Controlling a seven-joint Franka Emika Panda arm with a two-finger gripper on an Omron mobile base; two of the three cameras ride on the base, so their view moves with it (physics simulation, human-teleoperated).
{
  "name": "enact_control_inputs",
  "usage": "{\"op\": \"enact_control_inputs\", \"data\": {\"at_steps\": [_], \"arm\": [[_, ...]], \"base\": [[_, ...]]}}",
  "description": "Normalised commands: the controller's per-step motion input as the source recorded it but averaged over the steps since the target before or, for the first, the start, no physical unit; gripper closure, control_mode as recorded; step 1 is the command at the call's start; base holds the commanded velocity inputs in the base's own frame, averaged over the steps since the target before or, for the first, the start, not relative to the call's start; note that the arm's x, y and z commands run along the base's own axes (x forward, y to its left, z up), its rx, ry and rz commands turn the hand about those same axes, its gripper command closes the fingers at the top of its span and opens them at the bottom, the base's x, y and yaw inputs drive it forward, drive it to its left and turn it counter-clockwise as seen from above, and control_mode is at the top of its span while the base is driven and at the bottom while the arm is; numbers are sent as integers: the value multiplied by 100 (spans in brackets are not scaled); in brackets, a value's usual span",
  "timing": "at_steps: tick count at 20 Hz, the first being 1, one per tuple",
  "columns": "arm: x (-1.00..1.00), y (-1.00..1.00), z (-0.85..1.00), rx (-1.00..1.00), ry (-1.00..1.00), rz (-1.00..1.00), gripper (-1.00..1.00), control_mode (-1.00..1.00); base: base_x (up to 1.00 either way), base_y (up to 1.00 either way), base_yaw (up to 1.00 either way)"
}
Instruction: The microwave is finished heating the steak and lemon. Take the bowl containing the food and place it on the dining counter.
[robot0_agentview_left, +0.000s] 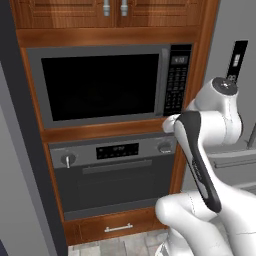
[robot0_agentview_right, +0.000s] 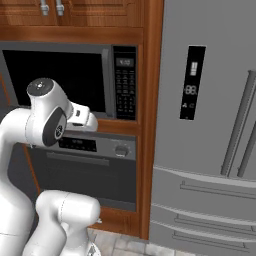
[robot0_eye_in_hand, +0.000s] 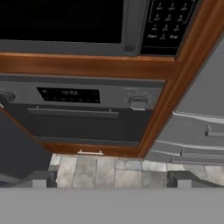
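The microwave (robot0_agentview_left: 100, 85) is built into the wood cabinet column, its black glass door shut and its button panel (robot0_agentview_left: 176, 80) at the right; it shows again in the right base view (robot0_agentview_right: 65, 75) and along the top of the hand view (robot0_eye_in_hand: 65, 22). The bowl, the steak and the lemon are hidden behind the dark door. The dining counter is out of view. My gripper (robot0_eye_in_hand: 113, 179) is open with nothing between its fingertips (robot0_eye_in_hand: 41, 178), held in front of the cabinet column below the microwave's right end and pointing down at the oven and floor.
A knobbed oven (robot0_agentview_left: 115, 175) sits under the microwave, with a wood drawer (robot0_agentview_left: 117, 227) below it. A grey fridge (robot0_agentview_right: 210, 125) stands to the right. Upper cabinet doors (robot0_agentview_left: 112, 10) hang above. A dark wall panel (robot0_agentview_left: 20, 150) borders the left. The floor is tiled (robot0_eye_in_hand: 109, 170).
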Motion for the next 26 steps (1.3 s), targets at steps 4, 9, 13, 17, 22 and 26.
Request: {"op": "enact_control_inputs", "data": {"at_steps": [4,9,13,17,22,26], "arm": [[0,-3,23,0,-28,0,-100,-100],[5,-9,30,0,-22,0,-100,-100],[28,-20,33,1,-13,0,-100,-100],[59,-12,19,0,-9,0,-100,-100],[71,-3,5,0,-8,0,-100,-100],[95,0,0,0,0,-1,-100,-100]], "base": [[0,0,0],[0,0,0],[0,0,0],[0,0,0],[0,0,0],[0,0,0]]}}
